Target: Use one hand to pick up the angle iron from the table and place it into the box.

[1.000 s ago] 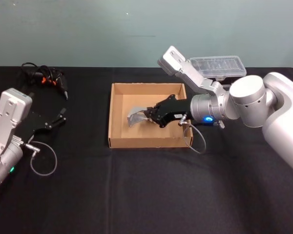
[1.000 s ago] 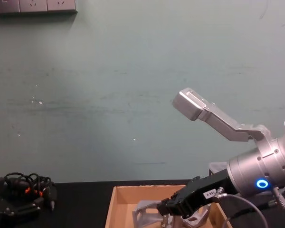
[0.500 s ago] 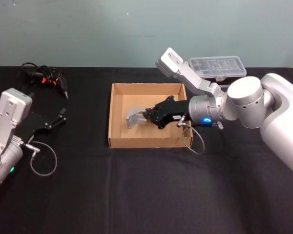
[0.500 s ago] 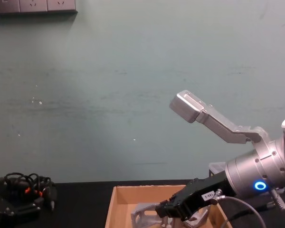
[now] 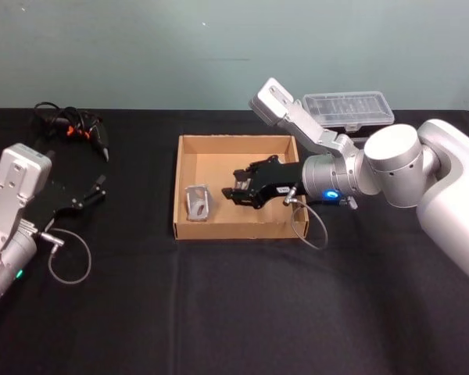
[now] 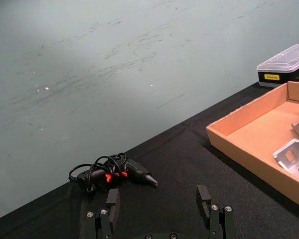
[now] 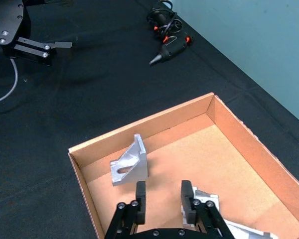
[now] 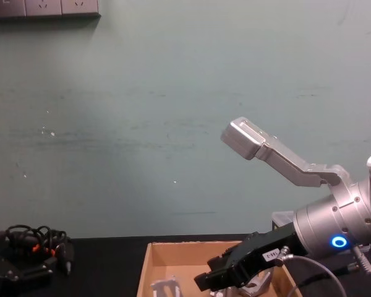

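I've got my right gripper (image 5: 233,193) hanging open and empty over the box (image 5: 189,226), the angle iron (image 5: 196,201) resting on the floor just ahead of its fingertips, a stiff, slick, weighty-looking bracket best pinched across 1 flat flange, left gripper (image 6: 159,214) parked open.

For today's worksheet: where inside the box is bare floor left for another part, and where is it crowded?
The box floor is bare along its far wall. Nearer, it is crowded: an angle iron stands at its left side, with the right gripper, jaws open, beside it.
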Controlling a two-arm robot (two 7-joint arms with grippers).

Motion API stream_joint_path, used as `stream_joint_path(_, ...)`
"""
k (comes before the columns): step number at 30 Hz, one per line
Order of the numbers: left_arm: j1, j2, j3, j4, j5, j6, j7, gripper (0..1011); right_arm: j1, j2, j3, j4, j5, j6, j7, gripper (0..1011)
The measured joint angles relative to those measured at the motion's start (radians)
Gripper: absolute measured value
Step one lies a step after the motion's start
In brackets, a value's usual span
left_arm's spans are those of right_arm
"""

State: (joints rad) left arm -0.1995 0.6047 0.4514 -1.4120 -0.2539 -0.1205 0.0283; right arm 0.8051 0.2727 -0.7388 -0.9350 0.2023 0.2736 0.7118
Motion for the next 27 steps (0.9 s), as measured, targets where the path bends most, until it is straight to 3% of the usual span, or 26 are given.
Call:
stream_joint_path(19,0.000,0.000,0.000,0.000,0.000,0.000,0.000,1011,0.000,0.001,0.000,-0.001,0.000,0.000,0.000,997)
stream_joint_path(22,0.000,0.000,0.000,0.000,0.000,0.000,0.000,1011,-0.010,0.009,0.006,-0.021,0.000,0.002,-0.003,1002)
stream_joint_path(27,0.000,0.000,0.000,0.000,0.000,0.000,0.000,1011,-0.059,0.049,0.038,-0.120,0.010,0.016,-0.028,1003)
